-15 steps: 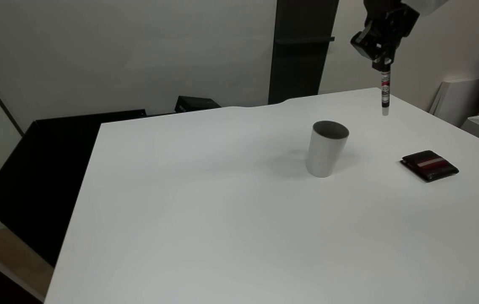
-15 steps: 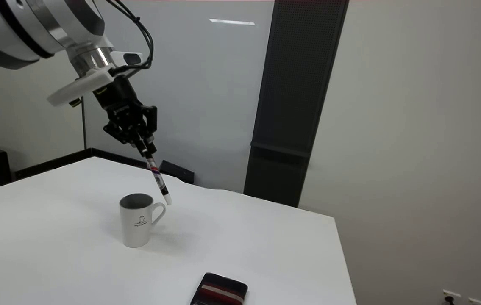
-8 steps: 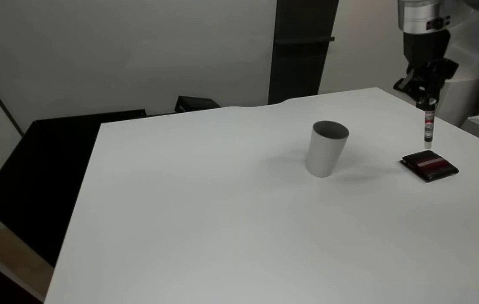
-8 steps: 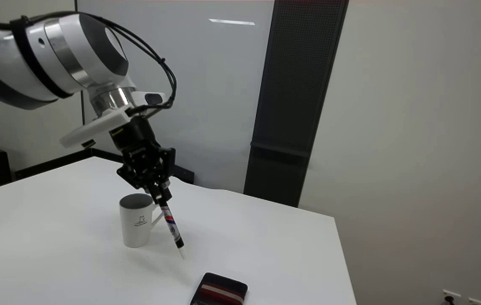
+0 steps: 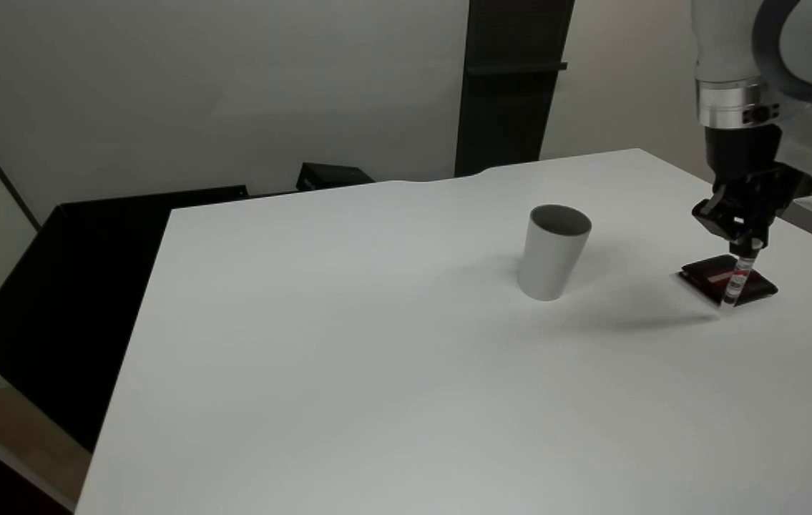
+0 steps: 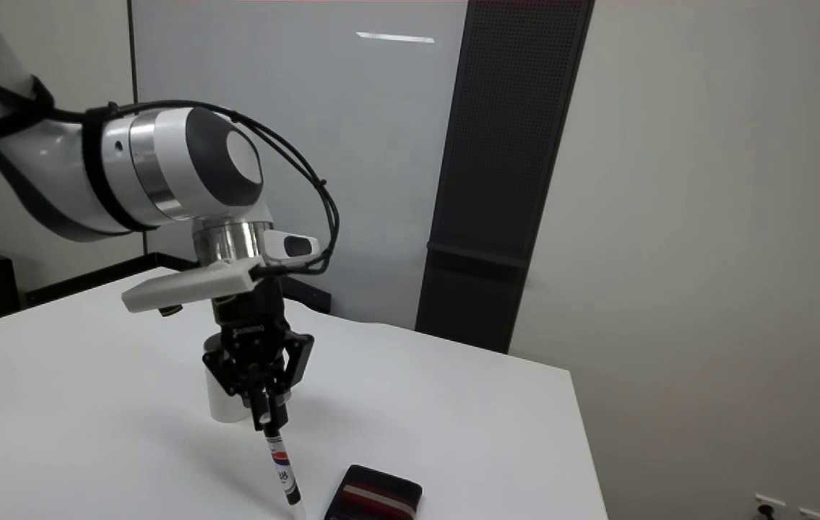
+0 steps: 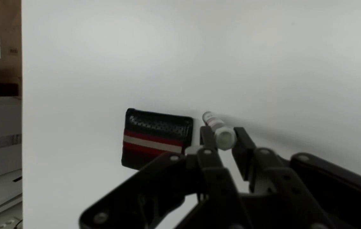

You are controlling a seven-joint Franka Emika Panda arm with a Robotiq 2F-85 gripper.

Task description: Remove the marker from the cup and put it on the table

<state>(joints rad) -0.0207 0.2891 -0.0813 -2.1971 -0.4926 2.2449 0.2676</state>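
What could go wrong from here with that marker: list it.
Toppling: the gripper holds the marker by its upper end, steep and slightly tilted, so letting go now could make it fall and roll across the table.

Wrong landing: the striped wallet lies close beside it, so it might drop onto that instead.

Pressing: I cannot tell whether its lower end touches the table; if so, pushing down could shift it in the grip.

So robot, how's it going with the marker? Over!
Gripper holds marker. Marker out of cup, slanting, low over table, maybe touching. Wallet close beside, might get bumped.
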